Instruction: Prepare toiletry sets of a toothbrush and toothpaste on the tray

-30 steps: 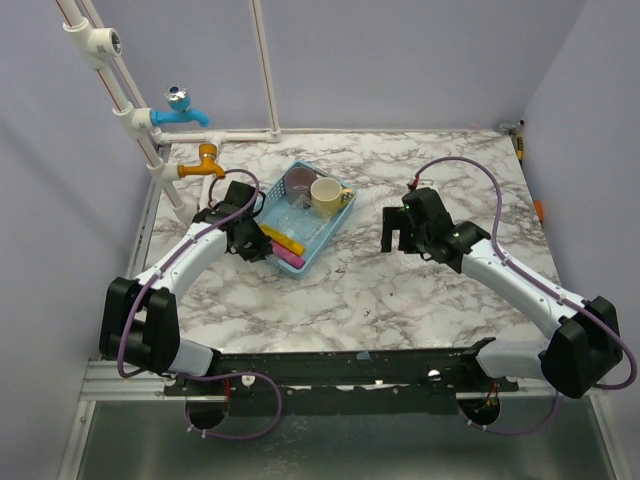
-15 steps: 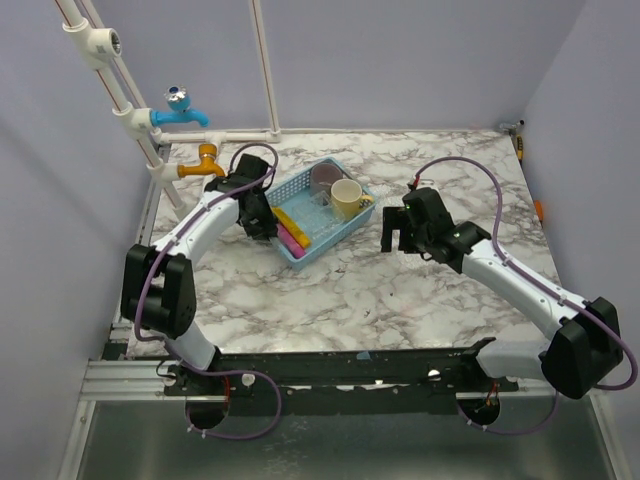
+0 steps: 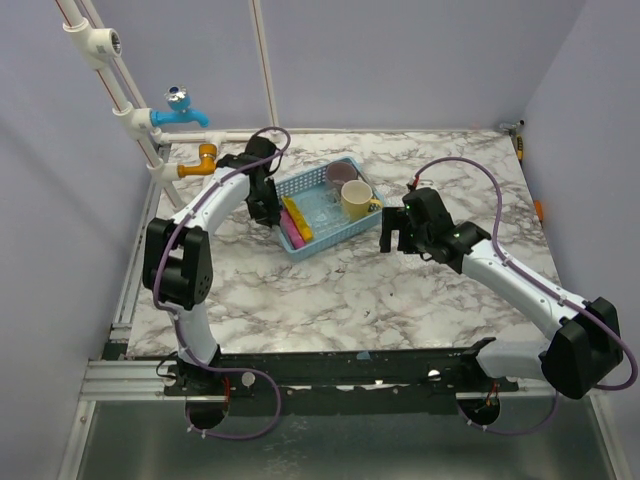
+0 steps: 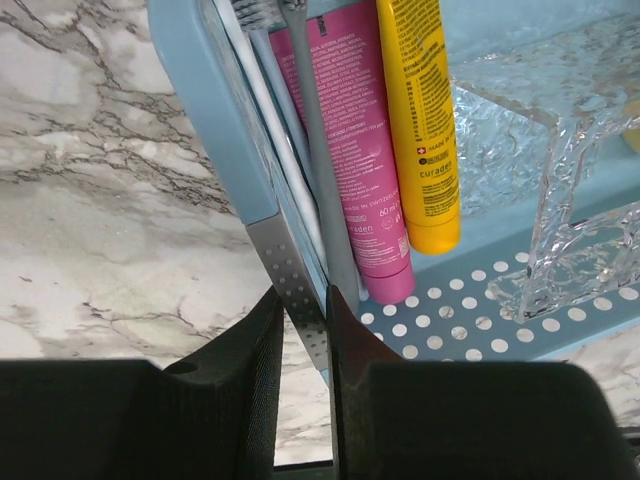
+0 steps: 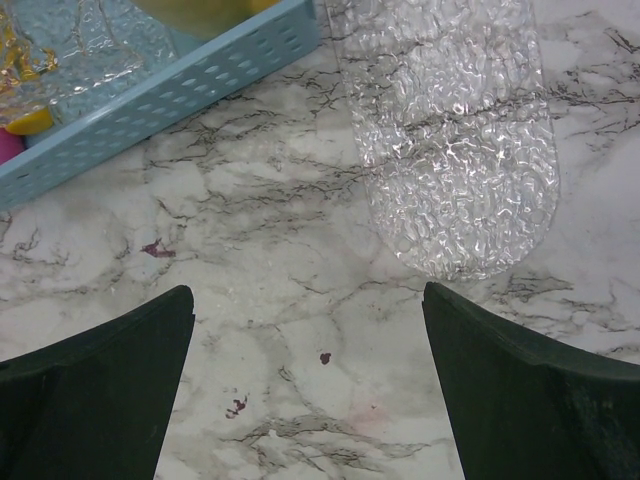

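Marble table [image 3: 330, 290] is carrying the blue basket [image 4: 215, 120]. Your left tool [image 4: 305, 310] is pinching its wall, seemingly positioning it; pink toothpaste [image 4: 350, 130] and yellow toothpaste [image 4: 420, 110] are lying inside. Right tool [image 5: 308, 300] is hovering spread. Next: releasing, taking a tube.

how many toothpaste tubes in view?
2. Both lie side by side in the tray: pink tube nearer the wall the left gripper pinches, yellow tube beside it. None visible elsewhere.
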Available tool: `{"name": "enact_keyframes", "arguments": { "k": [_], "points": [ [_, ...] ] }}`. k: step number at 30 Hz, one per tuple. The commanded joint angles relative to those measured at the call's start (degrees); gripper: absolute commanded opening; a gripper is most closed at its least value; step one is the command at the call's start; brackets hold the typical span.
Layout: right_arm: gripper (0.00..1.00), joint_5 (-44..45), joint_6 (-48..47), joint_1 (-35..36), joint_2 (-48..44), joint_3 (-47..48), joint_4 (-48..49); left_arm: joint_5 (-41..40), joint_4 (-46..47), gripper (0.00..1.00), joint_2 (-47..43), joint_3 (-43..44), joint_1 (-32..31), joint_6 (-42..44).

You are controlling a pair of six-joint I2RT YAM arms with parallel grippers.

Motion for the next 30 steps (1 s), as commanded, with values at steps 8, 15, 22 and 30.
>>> {"name": "enact_keyframes", "arguments": {
  "k": [8,15,22,30],
  "points": [
    [1.0,1.7,0.75,-0.01,0.43,0.61,0.2,-1.34,-5.25,0.28,5.01,10.67,1.1,6.76],
    [1.0,3.7,1.18,-0.01,1.2,1.96,-0.76,0.53,-3.49,0.5,1.44,8.98,1.02,8.86],
    [1.0,9.52,2.23,-0.08,0.65,3.62,-1.79,0.32,-2.59,0.54,-6.02,5.63,-1.31,9.67],
    [1.0,14.0,3.67,-2.49,1.32,5.4,-2.28,-1.79,-4.44,0.55,-14.3,2.06,-7.63,11.47]
  ]
}}
